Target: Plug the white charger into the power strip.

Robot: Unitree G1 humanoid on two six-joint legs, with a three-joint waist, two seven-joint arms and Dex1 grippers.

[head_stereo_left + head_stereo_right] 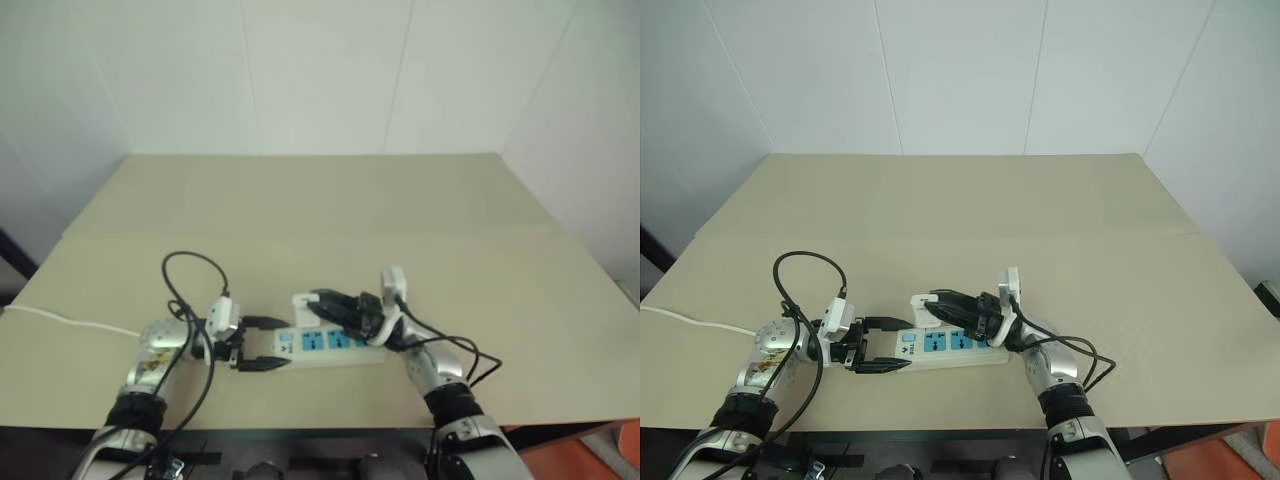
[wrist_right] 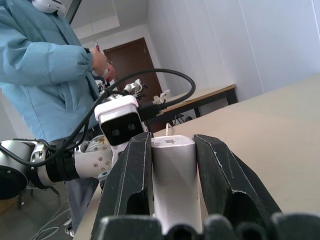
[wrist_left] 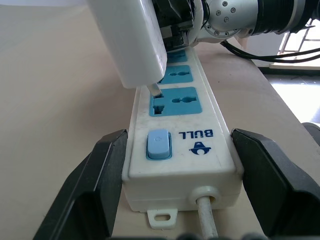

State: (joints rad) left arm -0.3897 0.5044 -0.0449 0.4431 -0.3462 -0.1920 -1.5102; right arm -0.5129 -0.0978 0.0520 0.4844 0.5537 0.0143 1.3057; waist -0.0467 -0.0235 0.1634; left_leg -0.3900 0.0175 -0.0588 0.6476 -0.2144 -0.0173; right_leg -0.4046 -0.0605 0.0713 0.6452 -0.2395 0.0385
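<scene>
Where prong meets power strip (image 3: pixel 180 130), tip hidden, right gripper (image 2: pixel 172 165) clamping white charger (image 3: pixel 131 40), left gripper (image 1: pixel 262 344) wide.

Even, diffuse overhead light; no hard shadows are cast on the table (image 1: pixel 940 200). The left eye view is rendered hazier and paler than the right. Soft glare is seen on the power strip (image 3: pixel 182 165) casing in the left wrist view. Bright daylight is blown out beyond the table's edge there. The person's jacket (image 2: pixel 40 70) is slightly soft.
</scene>
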